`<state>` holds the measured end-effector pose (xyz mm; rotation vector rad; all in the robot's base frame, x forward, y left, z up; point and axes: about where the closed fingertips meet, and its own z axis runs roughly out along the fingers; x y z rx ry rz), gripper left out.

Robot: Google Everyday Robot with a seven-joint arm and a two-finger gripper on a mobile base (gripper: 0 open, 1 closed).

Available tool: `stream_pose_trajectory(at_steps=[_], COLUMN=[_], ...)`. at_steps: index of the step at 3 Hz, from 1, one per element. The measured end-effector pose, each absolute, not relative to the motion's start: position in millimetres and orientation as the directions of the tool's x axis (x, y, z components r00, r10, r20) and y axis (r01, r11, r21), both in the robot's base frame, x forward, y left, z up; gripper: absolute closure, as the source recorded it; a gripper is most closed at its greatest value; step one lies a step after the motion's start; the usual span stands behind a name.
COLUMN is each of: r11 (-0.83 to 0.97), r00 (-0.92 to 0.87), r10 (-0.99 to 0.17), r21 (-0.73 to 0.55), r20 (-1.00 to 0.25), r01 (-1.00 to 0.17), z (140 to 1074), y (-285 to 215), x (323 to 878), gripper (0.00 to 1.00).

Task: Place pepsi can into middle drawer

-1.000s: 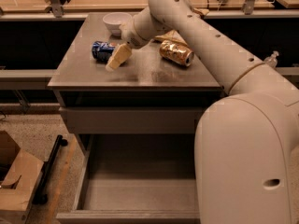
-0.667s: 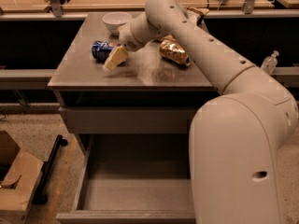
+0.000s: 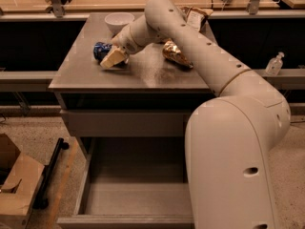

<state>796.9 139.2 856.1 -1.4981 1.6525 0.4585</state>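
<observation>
The blue pepsi can (image 3: pixel 100 49) lies on its side on the grey cabinet top (image 3: pixel 86 75), toward the back left. My gripper (image 3: pixel 112 57) hangs right over and against the can's right end, its cream fingers pointing down-left. The middle drawer (image 3: pixel 128 194) stands pulled out below, its grey floor bare. The plain drawer front (image 3: pixel 124 123) above it is closed. My big white arm hides the drawer's right side.
A white bowl (image 3: pixel 118 20) stands behind the can. A gold-brown can (image 3: pixel 175 54) lies to the right of my gripper. A snack bag (image 3: pixel 194 17) sits at the back. A cardboard box (image 3: pixel 14 185) and a black bar lie on the floor at left. A clear bottle (image 3: pixel 275 64) stands far right.
My arm has swung slightly left and forward, bringing the gripper closer onto the pepsi can. The can and the drawer have not moved.
</observation>
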Motion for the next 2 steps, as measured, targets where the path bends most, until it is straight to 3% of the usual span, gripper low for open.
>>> stream_pose_trajectory(at_steps=[2], r11=[0.208], r00=[0.010], r10=[-0.616], r21=[-0.174], r20=[-0.788], r01=[-0.962], z=[854], y=[130], x=[757], gripper=[0.88])
